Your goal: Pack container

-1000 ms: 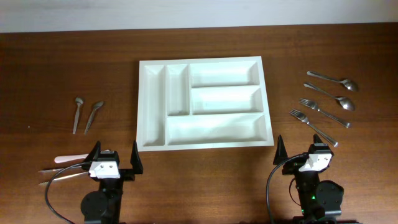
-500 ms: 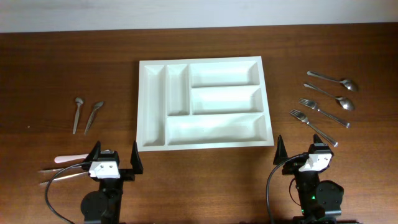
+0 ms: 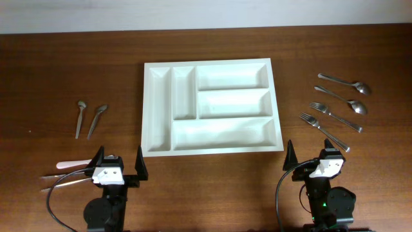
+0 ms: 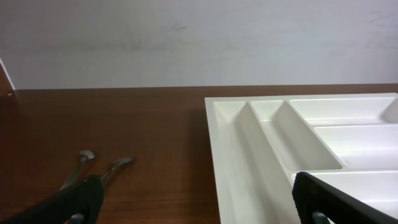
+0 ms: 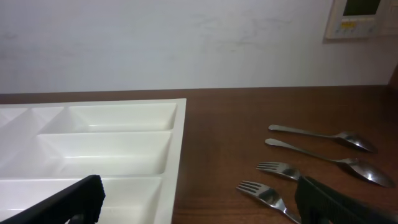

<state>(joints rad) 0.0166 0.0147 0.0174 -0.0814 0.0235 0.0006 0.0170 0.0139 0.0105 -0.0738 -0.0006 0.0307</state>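
Note:
The container [image 3: 209, 63], a white cutlery tray with all compartments empty, lies in the middle of the table. My left gripper [image 3: 119, 158] rests open near the front edge, below the tray's left corner [image 4: 231, 163], nothing between its fingers [image 4: 81, 198]. Near the front right, my right gripper [image 3: 311, 157] is also open and holds nothing. Right of the tray lie two spoons [image 3: 345, 82] [image 3: 342, 99] and two forks [image 3: 335, 116] [image 3: 324, 130]. In the right wrist view the nearer fork [image 5: 264, 194] lies just ahead of the right gripper [image 5: 202, 205], beside the tray's rim [image 5: 178, 155].
Two small spoons [image 3: 80, 117] [image 3: 97, 119] lie to the left of the tray, seen also ahead of the left gripper [image 4: 199, 205]. A pink-handled utensil [image 3: 67, 164] and thin metal pieces [image 3: 61, 178] lie just left of the left arm. A pale wall stands behind the table.

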